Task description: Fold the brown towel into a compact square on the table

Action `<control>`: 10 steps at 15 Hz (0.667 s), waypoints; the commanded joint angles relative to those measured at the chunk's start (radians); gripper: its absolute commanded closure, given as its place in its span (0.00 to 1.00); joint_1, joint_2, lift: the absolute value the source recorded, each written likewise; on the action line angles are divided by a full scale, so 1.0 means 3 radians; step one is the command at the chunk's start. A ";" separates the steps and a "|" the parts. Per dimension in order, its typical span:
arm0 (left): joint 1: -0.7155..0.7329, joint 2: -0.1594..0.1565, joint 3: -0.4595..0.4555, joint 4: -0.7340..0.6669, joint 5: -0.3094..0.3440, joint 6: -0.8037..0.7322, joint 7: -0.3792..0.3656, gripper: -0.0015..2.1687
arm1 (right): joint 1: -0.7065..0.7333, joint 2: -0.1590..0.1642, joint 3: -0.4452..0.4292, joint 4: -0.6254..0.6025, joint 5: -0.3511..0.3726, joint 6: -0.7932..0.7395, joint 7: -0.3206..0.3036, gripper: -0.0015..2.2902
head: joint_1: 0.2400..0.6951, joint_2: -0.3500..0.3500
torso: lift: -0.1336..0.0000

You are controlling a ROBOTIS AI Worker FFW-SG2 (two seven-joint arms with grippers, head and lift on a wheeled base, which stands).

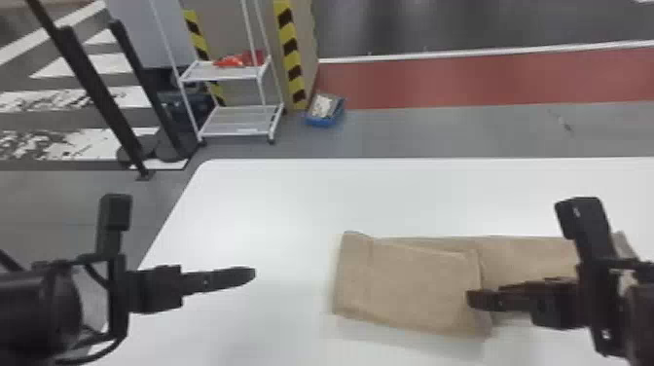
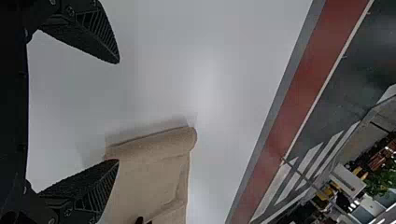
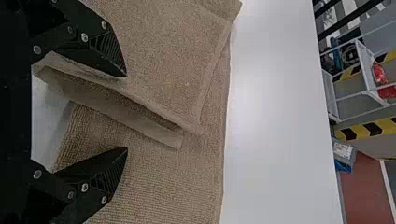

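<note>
And here's the brown towel (image 1: 525, 253) on the white table (image 1: 272, 194), well in from the left edge, its left end doubled over into a flap (image 1: 418, 287). The left gripper (image 1: 250, 273), jaws wide, hangs between the towel and the table's left edge. Over at the flap's end, it's the right gripper (image 1: 472, 298), partly open, perhaps brushing the cloth; contact's hard to call.
</note>
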 commanded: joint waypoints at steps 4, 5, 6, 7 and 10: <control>0.0000 0.0003 0.0070 -0.0007 0.0011 -0.0010 -0.0037 0.07 | -0.0031 0.0018 0.0114 0.0024 0.0013 0.0001 -0.0015 0.19 | 1.00 0.80 | 0.07; 0.0000 0.0003 0.0070 -0.0007 0.0011 -0.0010 -0.0037 0.07 | -0.0036 0.0018 0.0129 0.0039 0.0028 0.0001 -0.0015 0.20 | 1.00 0.81 | 0.07; 0.0000 0.0003 0.0080 -0.0007 0.0016 -0.0010 -0.0042 0.07 | -0.0041 0.0018 0.0144 0.0045 0.0038 -0.0009 -0.0020 0.21 | 1.00 0.81 | 0.07; 0.0000 0.0003 0.0085 -0.0007 0.0016 -0.0010 -0.0042 0.07 | -0.0041 0.0018 0.0149 0.0045 0.0038 -0.0009 -0.0020 0.21 | 1.00 0.81 | 0.07; 0.0000 0.0003 0.0096 -0.0007 0.0016 -0.0010 -0.0052 0.07 | -0.0056 0.0018 0.0170 0.0055 0.0048 -0.0009 -0.0041 0.21 | 1.00 0.82 | 0.07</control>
